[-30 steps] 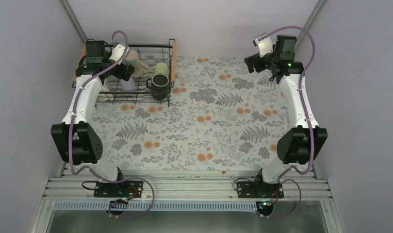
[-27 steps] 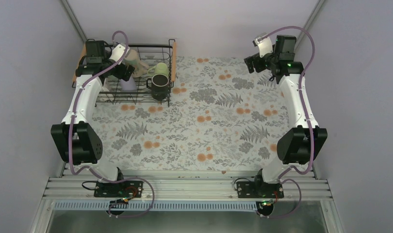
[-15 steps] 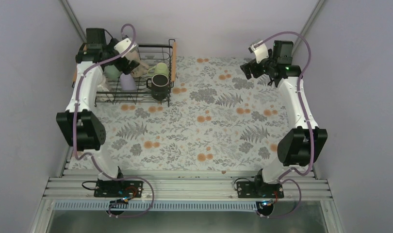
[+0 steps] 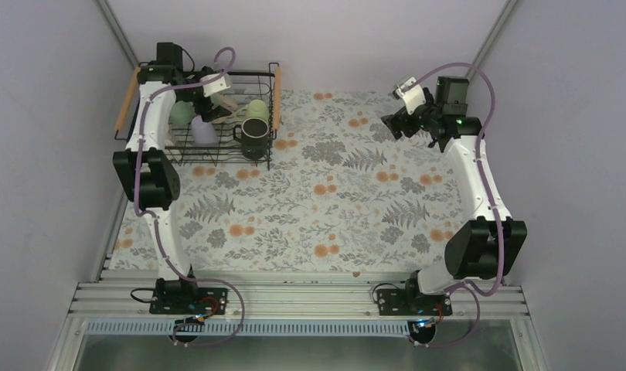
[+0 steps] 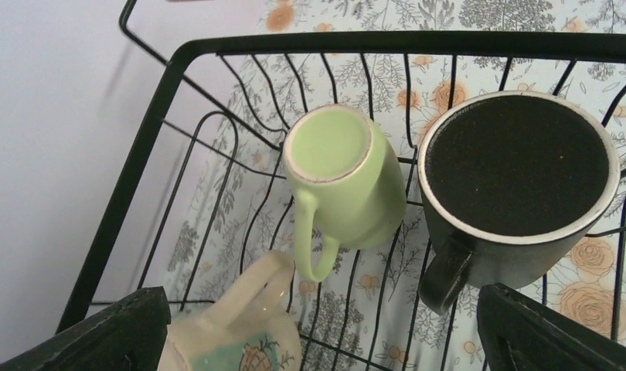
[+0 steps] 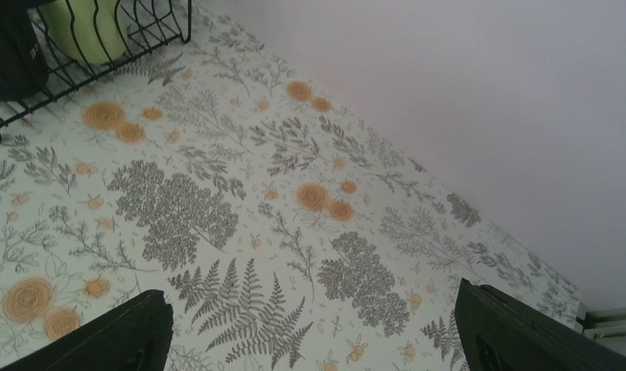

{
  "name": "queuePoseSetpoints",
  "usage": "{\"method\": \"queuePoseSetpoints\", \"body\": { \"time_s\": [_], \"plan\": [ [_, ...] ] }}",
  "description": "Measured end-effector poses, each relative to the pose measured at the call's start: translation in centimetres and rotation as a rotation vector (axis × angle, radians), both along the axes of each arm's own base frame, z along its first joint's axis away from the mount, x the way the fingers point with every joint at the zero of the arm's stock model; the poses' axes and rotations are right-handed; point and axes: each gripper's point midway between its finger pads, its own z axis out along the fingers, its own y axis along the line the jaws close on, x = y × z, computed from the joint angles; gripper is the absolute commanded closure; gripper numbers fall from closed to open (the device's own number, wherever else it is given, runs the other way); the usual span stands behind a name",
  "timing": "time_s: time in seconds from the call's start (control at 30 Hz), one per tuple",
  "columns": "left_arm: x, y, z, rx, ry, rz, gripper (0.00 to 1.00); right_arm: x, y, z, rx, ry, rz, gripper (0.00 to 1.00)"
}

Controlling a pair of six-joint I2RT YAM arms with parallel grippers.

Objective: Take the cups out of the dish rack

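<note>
Left gripper [image 5: 324, 328]: jaws wide apart, nothing between them, hanging over the dish rack [image 5: 372, 41].
Cups: the light green mug [image 5: 345, 182] lies tilted, base toward the camera, just beside the black mug [image 5: 518, 170]; the beige patterned mug [image 5: 236, 336] is nearest the fingers.
Good grasp: probably descend slowly on one mug only, keeping clear of the wires.
Right gripper [image 6: 314, 332]: wide open, empty, above the flowered cloth [image 6: 217, 232].

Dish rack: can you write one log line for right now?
left gripper: open, over dish rack | right gripper: open, over table | light green mug, black mug, beige cup: in rack
</note>
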Motion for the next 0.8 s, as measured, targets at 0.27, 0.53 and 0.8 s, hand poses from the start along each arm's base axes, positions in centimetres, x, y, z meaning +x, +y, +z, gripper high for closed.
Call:
{"method": "queuePoseSetpoints", "body": {
  "time_s": [0.27, 0.53, 0.8],
  "plan": [
    [-0.2, -3.0, -1.7, 0.084, -0.037, -0.14, 0.11, -0.3, 0.0, -1.3, -0.017, 0.02, 0.015, 0.14],
    [0.5, -2.8, -5.4, 0.152, 0.016, -0.214, 0.11, -0.6, 0.2, -2.5, -0.03, 0.038, 0.035, 0.2],
    [-0.5, -1.9, -7.2, 0.206, 0.078, -0.25, 0.15, -0.8, 0.2, -3.3, -0.041, 0.055, 0.048, 0.26]
  ]
}}
